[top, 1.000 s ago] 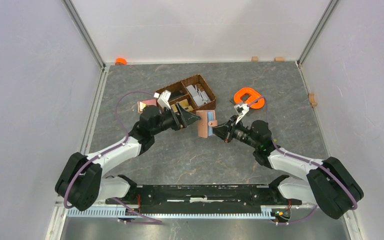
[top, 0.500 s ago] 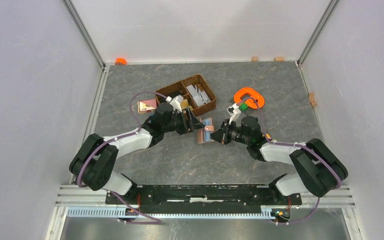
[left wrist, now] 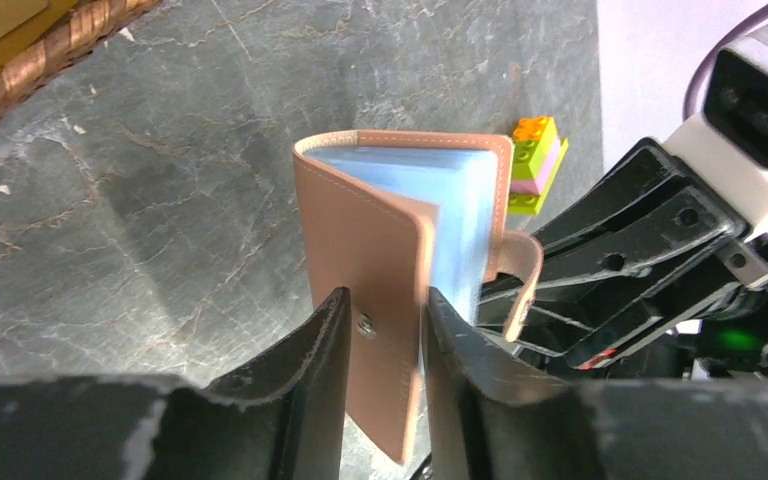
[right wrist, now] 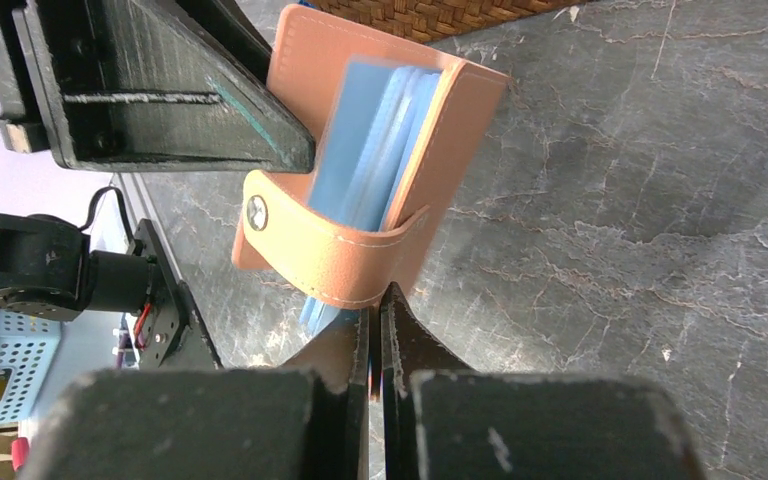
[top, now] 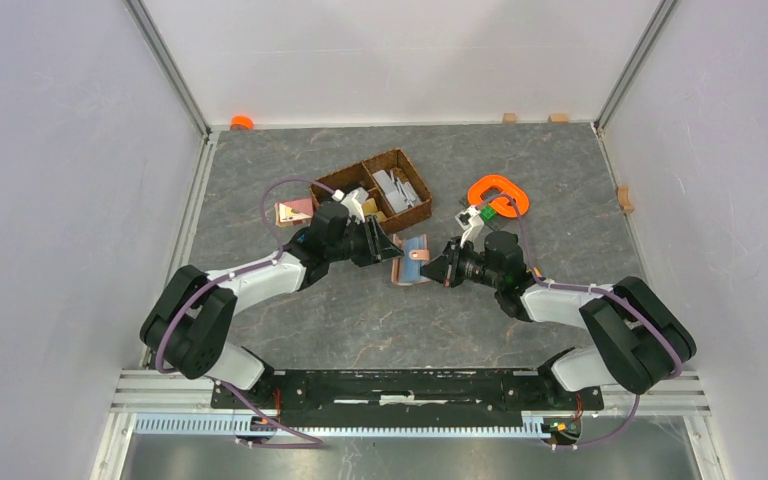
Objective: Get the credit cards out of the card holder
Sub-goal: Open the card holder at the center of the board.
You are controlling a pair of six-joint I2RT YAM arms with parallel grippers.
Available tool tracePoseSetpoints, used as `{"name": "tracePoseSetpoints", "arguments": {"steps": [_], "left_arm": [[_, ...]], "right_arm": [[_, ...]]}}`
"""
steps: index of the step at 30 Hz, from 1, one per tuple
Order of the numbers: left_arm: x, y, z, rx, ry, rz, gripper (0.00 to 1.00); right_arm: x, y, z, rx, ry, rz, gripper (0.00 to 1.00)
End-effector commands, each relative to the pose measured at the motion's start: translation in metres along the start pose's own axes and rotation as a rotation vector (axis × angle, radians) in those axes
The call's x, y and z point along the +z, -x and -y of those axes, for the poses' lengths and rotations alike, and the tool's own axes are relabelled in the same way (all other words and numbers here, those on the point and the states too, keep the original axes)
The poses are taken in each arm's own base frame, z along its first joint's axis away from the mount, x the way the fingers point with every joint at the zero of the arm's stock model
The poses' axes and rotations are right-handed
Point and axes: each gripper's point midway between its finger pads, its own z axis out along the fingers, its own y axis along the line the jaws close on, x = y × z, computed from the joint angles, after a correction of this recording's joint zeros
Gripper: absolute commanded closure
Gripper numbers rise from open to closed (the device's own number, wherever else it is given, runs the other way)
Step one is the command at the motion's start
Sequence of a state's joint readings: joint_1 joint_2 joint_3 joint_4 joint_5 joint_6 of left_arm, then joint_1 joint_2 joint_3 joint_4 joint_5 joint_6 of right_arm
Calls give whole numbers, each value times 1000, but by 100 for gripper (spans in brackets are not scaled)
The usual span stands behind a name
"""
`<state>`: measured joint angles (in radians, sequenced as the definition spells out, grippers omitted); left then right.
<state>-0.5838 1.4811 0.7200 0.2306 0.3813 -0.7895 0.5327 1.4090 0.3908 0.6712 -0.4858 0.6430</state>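
Between our two arms, near the middle of the grey stone-patterned table (top: 360,320), the card holder (top: 409,263) is held by our right gripper, just in front of the wicker basket (top: 422,203). We see it partly open, its tan-pink covers spread like a book and its loose snap tab (right wrist: 300,255) curling round the open side.

Our left gripper (left wrist: 380,318) is partly open around the front cover, one finger (left wrist: 325,335) on the outer side beside the snap stud and the other on the inner side. Our right gripper (right wrist: 380,300) has its fingers pressed together, pinching the thin edge of the back cover just where the tab joins it.

We see the credit cards (right wrist: 370,140) inside the holder, a blue and pale grey-blue stack sitting between the covers, with their edges showing at the open side.

Beyond the holder in the left wrist view, a small stack of toy bricks (left wrist: 538,165) in orange, green and pink lies on the table. An orange ring-shaped piece (top: 498,194) sits behind the right arm.
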Motion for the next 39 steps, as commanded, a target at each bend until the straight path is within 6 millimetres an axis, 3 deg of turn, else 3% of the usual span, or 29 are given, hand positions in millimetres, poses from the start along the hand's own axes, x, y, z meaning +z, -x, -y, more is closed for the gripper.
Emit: {"name": "tracePoseSetpoints", "arguments": {"steps": [1, 3, 5, 15, 36, 39], "left_arm": [[-2, 10, 7, 51, -6, 20, 47], [0, 7, 10, 53, -32, 1, 35], [4, 3, 12, 50, -51, -26, 30], [15, -9, 18, 38, -101, -93, 20], [-3, -4, 46, 73, -224, -53, 17], [-7, -4, 51, 75, -246, -40, 26]], "right_arm": [[0, 30, -23, -43, 86, 86, 100], [0, 30, -24, -45, 94, 86, 100], [0, 31, -25, -44, 99, 85, 100], [-1, 30, -31, -35, 131, 84, 100], [-6, 33, -41, -29, 165, 97, 100], [-8, 36, -43, -32, 171, 104, 100]]}}
